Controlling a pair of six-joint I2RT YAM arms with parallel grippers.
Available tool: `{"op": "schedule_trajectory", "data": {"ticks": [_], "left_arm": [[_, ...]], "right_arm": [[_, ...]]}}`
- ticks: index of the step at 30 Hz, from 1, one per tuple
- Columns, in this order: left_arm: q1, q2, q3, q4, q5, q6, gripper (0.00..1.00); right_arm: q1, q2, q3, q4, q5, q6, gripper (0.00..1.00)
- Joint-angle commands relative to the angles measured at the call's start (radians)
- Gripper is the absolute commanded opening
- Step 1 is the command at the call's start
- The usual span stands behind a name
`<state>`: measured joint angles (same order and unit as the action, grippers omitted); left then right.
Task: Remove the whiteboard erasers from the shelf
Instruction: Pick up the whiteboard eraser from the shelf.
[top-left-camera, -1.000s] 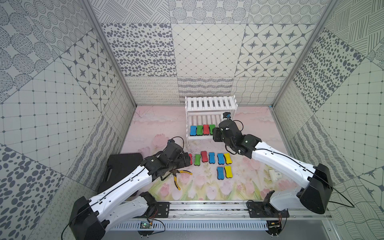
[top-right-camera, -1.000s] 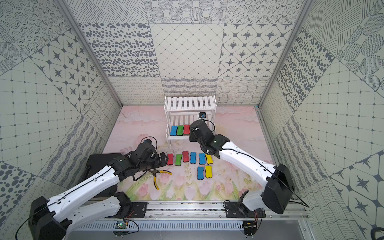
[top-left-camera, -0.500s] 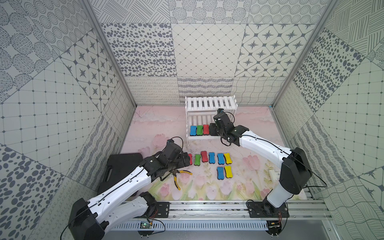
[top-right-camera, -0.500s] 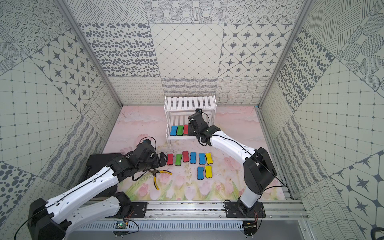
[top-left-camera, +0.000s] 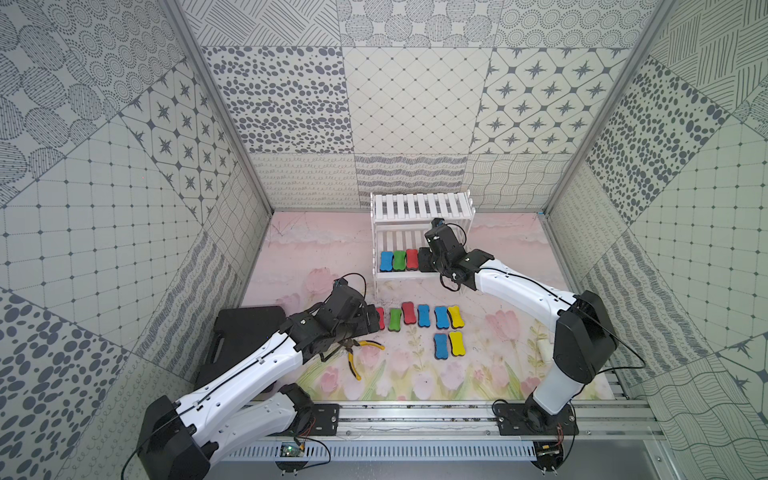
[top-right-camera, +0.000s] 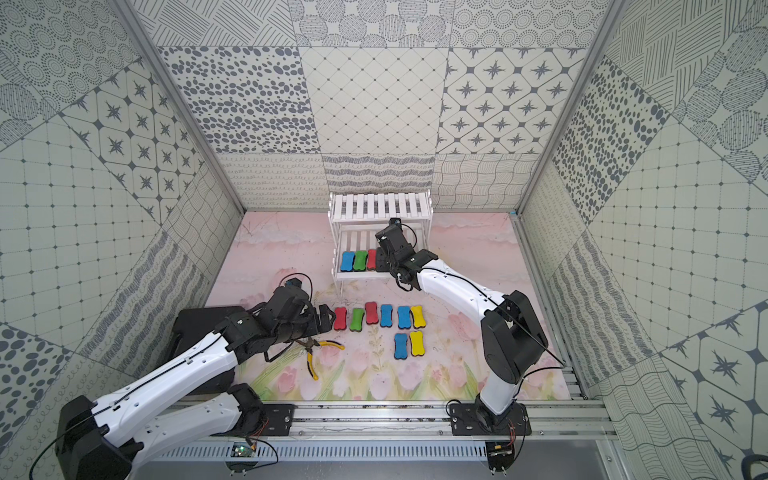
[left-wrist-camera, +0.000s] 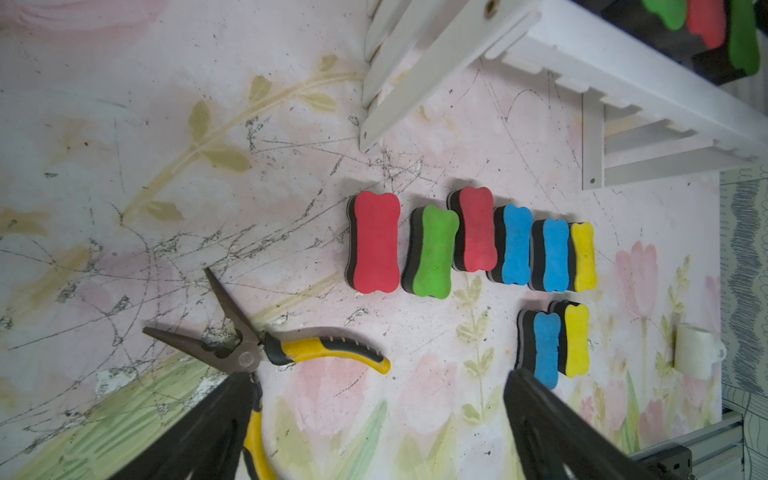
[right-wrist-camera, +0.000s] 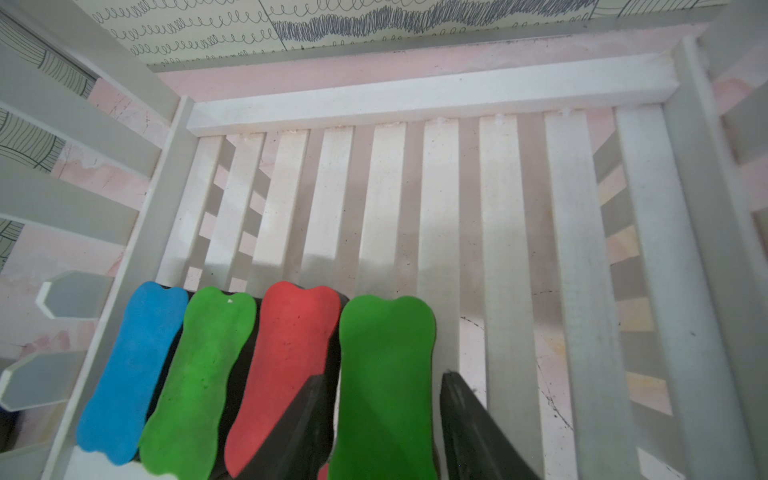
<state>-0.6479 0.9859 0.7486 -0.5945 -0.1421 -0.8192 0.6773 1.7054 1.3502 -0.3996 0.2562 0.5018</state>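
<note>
Right wrist: green eraser long axis parallel shelf slats

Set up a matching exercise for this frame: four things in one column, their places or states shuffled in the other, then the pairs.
Things:
1. right tool
2. left tool
3. pliers
4. black case

Places or states:
A. flat beside the left arm, at the mat's edge
B. astride a green eraser on the shelf's lower tier
C. wide open above the mat
D. on the mat, blades apart, yellow handles

Pairs: 1-B, 2-C, 3-D, 4-A.
</note>
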Motion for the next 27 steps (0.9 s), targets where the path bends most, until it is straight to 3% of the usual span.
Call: {"op": "schedule_trajectory", "data": {"ticks": [1, 16, 27], "left_arm": [[0.002, 0.008, 0.000, -0.009, -0.007, -0.010, 0.99], [0.004, 0.018, 0.002, -0.005, -0.007, -0.011, 0.99], [0.005, 0.027, 0.015, -0.005, 0.002, -0.008, 0.99]], "right_arm": [[-0.007, 0.019, 0.035, 0.022, 0.002, -0.017, 0.48], [-0.010, 0.058, 0.039, 0.016, -0.009, -0.020, 0.48], [-0.017, -0.031, 0.009, 0.014, 0.018, -0.008, 0.30]]}}
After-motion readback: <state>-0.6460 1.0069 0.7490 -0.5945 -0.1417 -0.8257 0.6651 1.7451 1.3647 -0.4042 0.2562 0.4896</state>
